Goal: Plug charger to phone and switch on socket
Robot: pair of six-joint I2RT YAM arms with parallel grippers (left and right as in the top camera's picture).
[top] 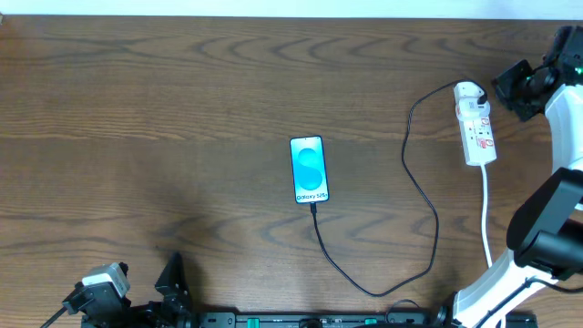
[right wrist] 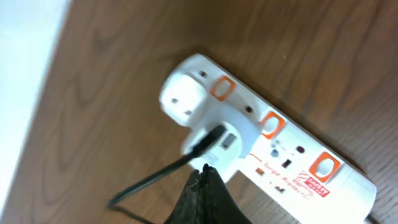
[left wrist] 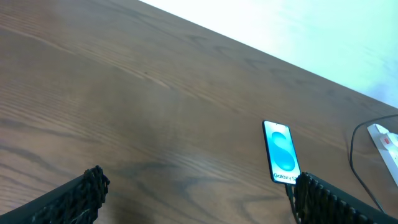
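Note:
The phone [top: 308, 169] lies face up mid-table with its blue-teal screen lit, also in the left wrist view [left wrist: 281, 152]. The charger's thin black cable [top: 421, 196] meets the phone's bottom edge, loops toward the front and runs up to a white adapter [right wrist: 199, 118] plugged into the socket [top: 475, 123]. In the right wrist view the socket [right wrist: 292, 155] shows orange-red markings. My right gripper [right wrist: 204, 171] is shut on nothing, its tips just above the adapter and cable; overhead it [top: 501, 89] hangs beside the socket's rounded end. My left gripper [left wrist: 199, 199] stands open, far from the phone.
The socket's thick white cord [top: 485, 214] runs toward the front right, past the right arm's base [top: 547, 228]. The left arm [top: 171, 273] sits at the front-left edge. The dark wooden table [top: 137, 137] ends at a pale strip along the back.

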